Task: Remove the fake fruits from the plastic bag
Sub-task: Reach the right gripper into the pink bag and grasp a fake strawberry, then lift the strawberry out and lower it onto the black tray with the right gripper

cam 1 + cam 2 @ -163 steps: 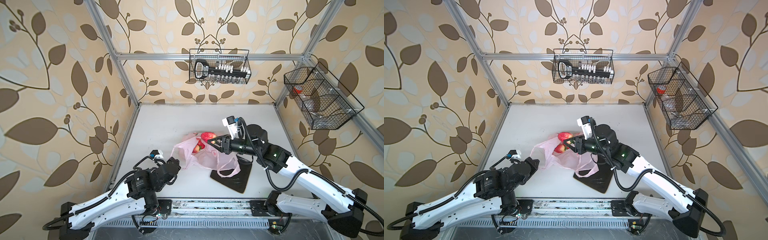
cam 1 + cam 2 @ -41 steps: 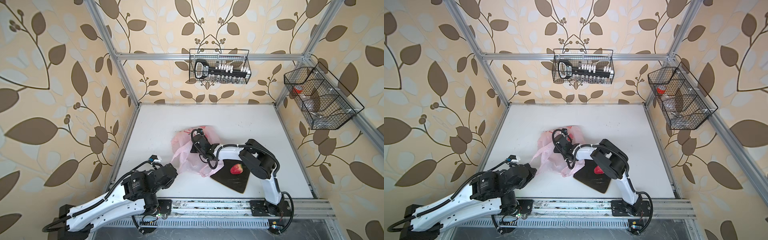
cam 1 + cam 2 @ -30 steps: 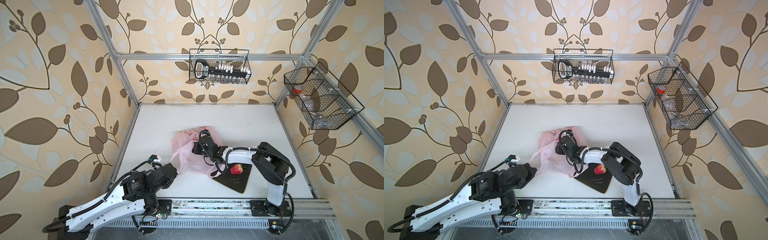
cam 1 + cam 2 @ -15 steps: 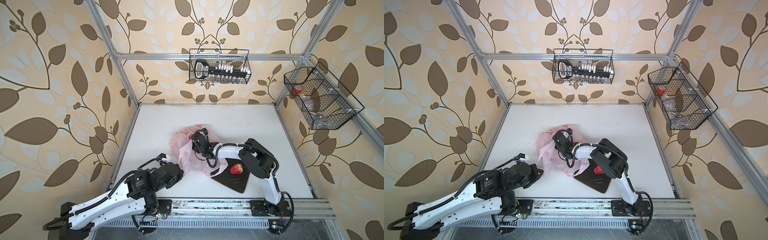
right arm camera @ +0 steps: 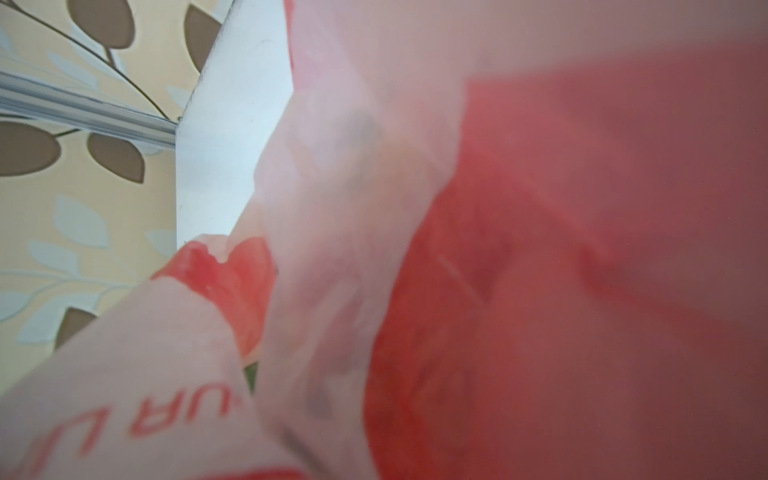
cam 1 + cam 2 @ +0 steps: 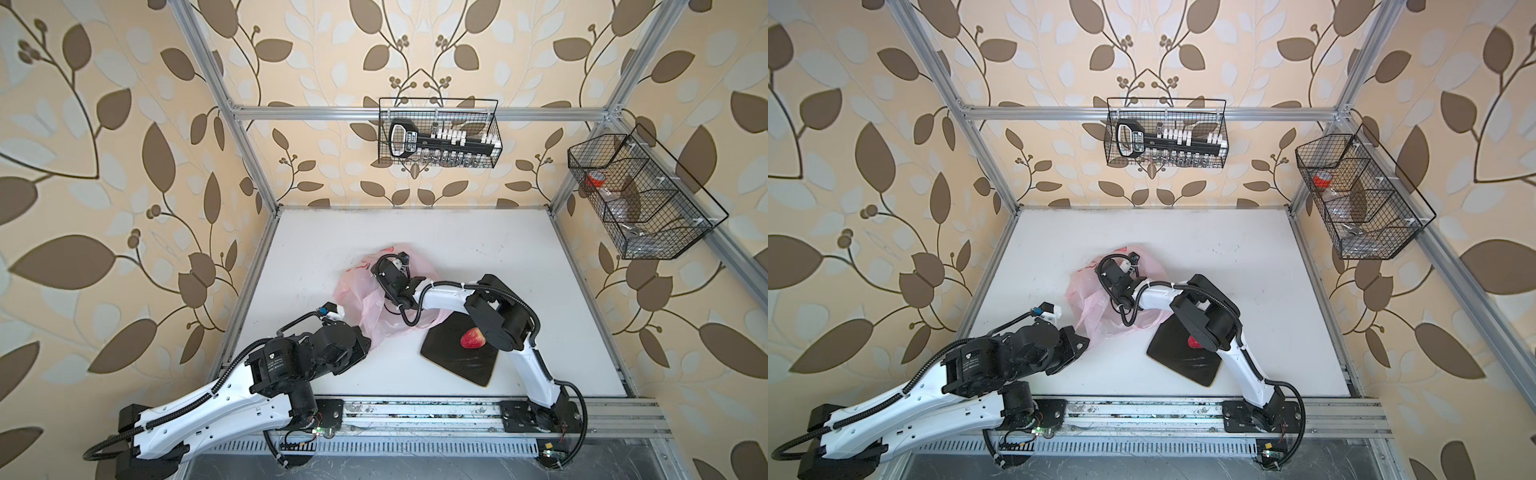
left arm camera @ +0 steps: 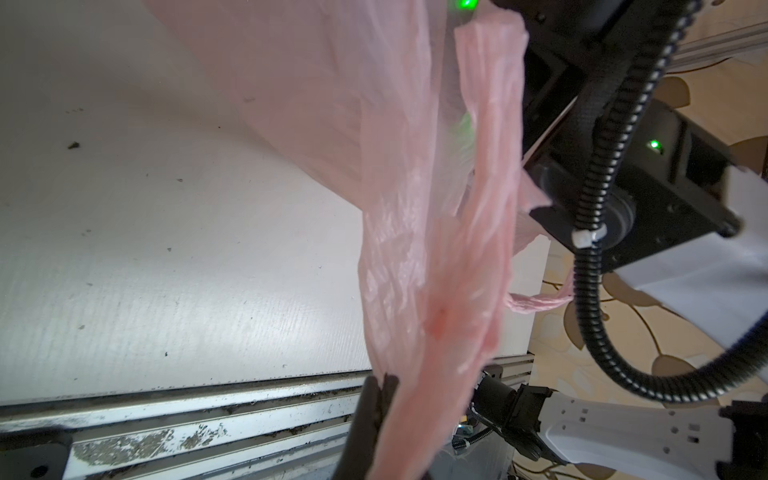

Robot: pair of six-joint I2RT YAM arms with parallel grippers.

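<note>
Pinching the flimsy bag (image 6: 357,291) shut in the left claw (image 6: 366,344); can't tell about the right claw (image 6: 384,272), buried inside. Slick, light fruits (image 6: 472,337): probably best grabbed mid-body.

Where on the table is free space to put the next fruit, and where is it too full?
Free: the white table strip between the plastic bag and the back wall, and the near half of the black plate, beside the red fruit. Crowded: front left, where the left claw pinches the bag, and mid-table under the right arm.
</note>
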